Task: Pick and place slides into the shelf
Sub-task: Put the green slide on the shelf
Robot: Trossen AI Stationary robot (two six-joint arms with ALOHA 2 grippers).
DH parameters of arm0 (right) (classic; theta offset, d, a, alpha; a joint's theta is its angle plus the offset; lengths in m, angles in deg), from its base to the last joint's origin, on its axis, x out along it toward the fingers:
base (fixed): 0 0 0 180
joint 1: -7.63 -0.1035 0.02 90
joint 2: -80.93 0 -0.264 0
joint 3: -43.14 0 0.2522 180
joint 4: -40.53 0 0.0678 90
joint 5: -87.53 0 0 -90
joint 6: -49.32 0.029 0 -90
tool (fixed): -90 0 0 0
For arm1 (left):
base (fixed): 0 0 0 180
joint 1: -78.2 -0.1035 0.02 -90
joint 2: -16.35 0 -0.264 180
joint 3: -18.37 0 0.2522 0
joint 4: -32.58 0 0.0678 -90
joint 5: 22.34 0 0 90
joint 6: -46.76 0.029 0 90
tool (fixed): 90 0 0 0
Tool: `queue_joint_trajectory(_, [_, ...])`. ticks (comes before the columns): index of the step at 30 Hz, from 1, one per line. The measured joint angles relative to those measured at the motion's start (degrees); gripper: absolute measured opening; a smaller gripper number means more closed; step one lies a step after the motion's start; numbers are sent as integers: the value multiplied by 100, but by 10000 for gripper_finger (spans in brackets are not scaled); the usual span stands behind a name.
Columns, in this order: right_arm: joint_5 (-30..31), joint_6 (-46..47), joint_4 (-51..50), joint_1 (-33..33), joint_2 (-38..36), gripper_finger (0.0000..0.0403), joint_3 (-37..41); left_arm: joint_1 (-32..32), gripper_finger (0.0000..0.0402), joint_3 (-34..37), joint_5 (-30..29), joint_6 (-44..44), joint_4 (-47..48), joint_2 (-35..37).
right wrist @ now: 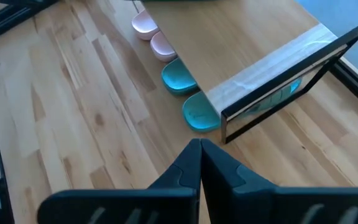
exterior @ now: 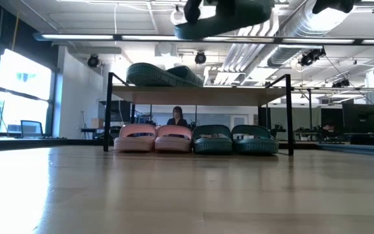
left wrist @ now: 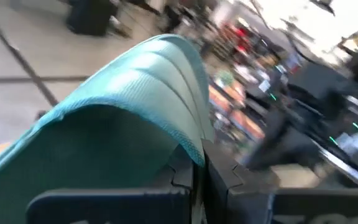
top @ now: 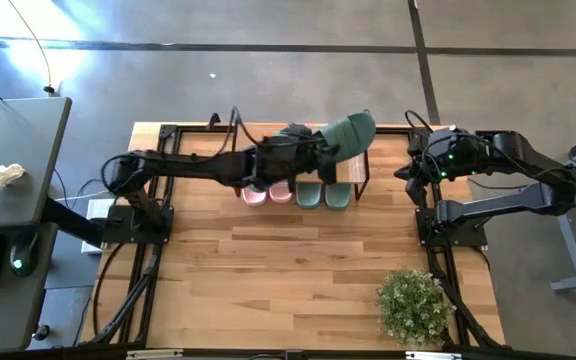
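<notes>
My left gripper (top: 324, 152) is over the shelf (exterior: 200, 95), shut on a sage-green slide (top: 350, 133) that shows at the top of the low view (exterior: 223, 21). Under the wooden plank top, two pink slides (top: 267, 194) and two green slides (top: 324, 195) stand in a row on the table, heels toward the near edge. Another green slide (exterior: 160, 74) lies on the plank top toward its left end; in the high view the left arm hides it. My right gripper (right wrist: 199, 149) is shut on nothing and waits right of the shelf (right wrist: 247, 43). My left gripper pinches the green slide by one edge (left wrist: 190, 148) between its two fingers (left wrist: 219, 177). The slide reaches out beyond the fingertips toward the table's far right. It is lifted clear above the plank top, touching nothing else. Which part of the slide the edge belongs to, I cannot tell.
A potted plant (top: 411, 305) stands at the table's near right corner. Black frame rails (top: 148, 270) run along the table's sides. A desk with a keyboard (top: 8, 170) stands off the left edge. A person (exterior: 177, 116) shows far behind the shelf. Bare wood (top: 288, 280) lies before the shelf.
</notes>
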State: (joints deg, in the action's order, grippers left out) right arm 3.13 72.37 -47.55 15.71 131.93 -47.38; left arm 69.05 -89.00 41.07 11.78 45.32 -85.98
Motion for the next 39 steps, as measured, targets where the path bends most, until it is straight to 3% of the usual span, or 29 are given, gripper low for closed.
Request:
queue_joint_trajectory(9, [63,252,-4,0,5,0,0,-22,0,-168,-1210,-704,-408,-719])
queue_joint_trajectory(15, [127,267,-4,0,27,0,0,-17,2,-161,-1514,-1625,-689,-1113])
queue_joint_trajectory(24, [183,359,-7,0,248,0,0,-24,4,-168,-2071,-2065,-890,-1413])
queue_joint_trajectory(39, [183,92,-2,1,754,0,2,-24,26,-161,-1586,-1933,-627,-1423])
